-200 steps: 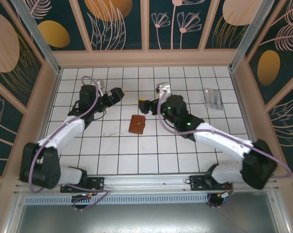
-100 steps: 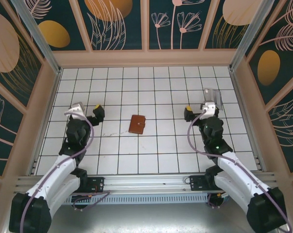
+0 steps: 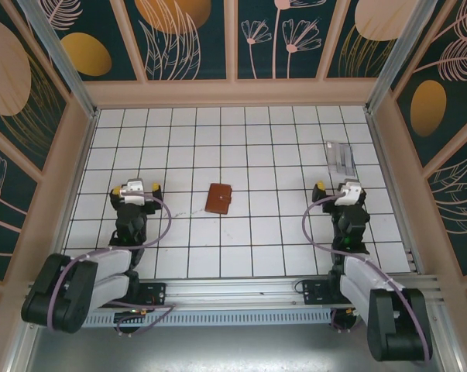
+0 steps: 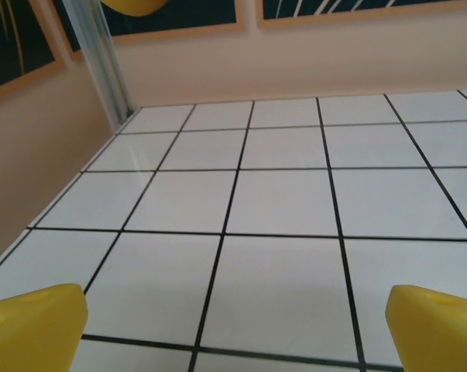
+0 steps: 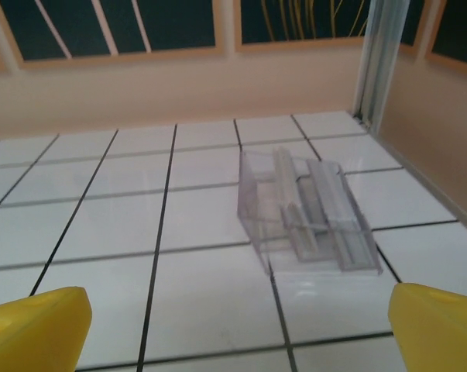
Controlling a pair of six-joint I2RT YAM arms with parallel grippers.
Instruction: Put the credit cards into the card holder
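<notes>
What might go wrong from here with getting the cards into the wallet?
The credit cards cannot be made out in the clear stepped plastic piece near the right wall, so the open right tool may catch several or none. The card holder looks folded shut mid-table, apart from both tools. It may slide when the open left tool tries to open it.

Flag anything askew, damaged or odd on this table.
Nothing spilled or broken. The card holder lies closed mid-table, slightly askew to the tile lines. Far right, a clear stepped plastic piece sits skewed too; cards inside it cannot be made out.
</notes>
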